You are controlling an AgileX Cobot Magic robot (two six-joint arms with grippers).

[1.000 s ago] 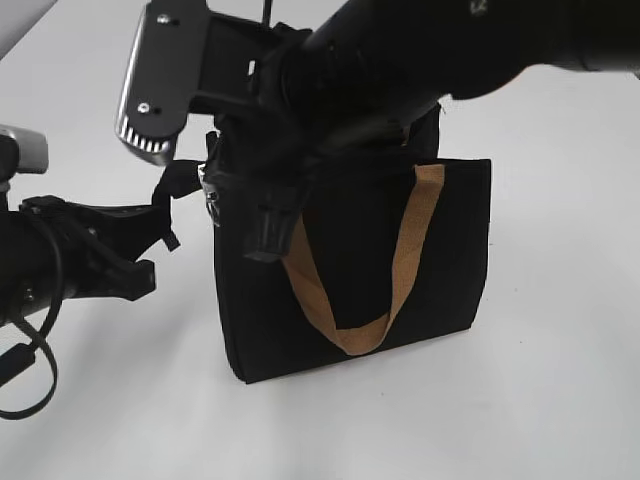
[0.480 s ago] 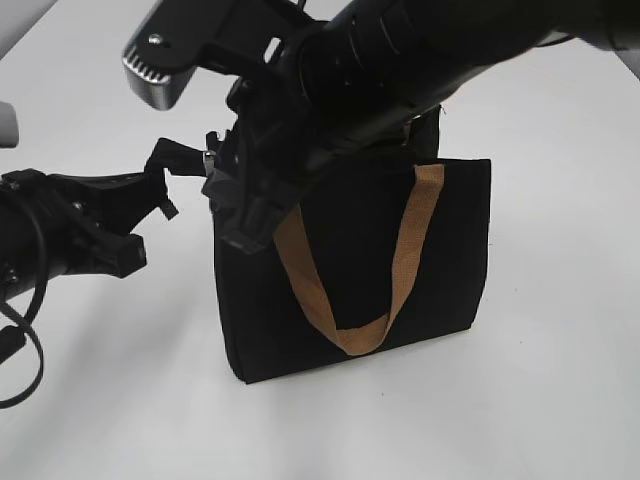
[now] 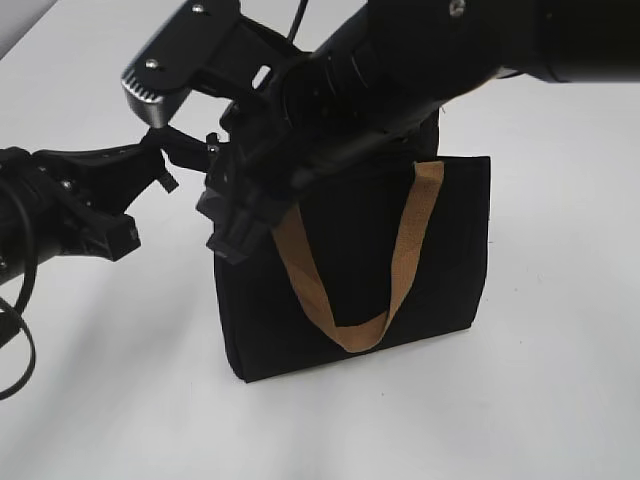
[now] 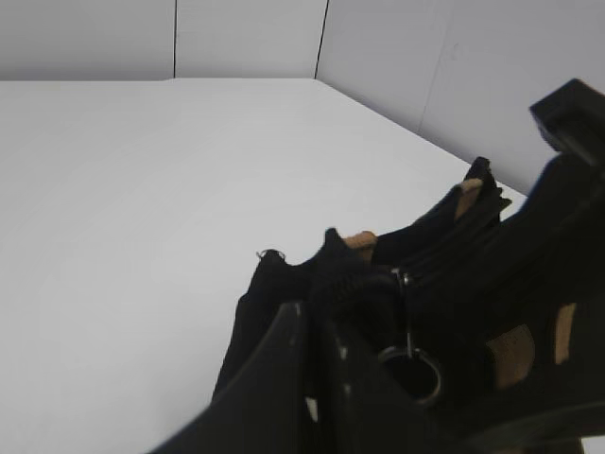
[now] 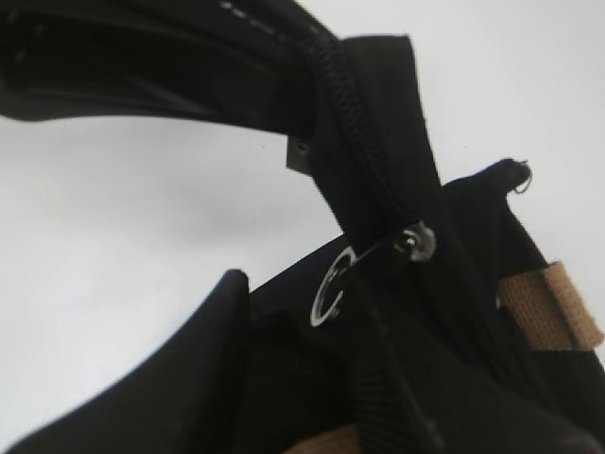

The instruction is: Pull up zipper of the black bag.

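Observation:
The black bag stands upright with a tan strap handle hanging down its front. My left gripper is shut on the fabric tab at the bag's top left corner; its fingers pinch the black cloth. The zipper runs along the top edge. Its silvery ring pull hangs free near that corner and also shows in the left wrist view. My right gripper reaches across over the same corner, open, one finger just left of the ring, not touching it.
The bag stands on a white tabletop. The right arm's black body covers the bag's top edge in the exterior view. A loose black cable hangs from the left arm at the left edge.
My left gripper has risen and drawn the corner tab up and to the left. My right gripper has tilted over the bag's corner.

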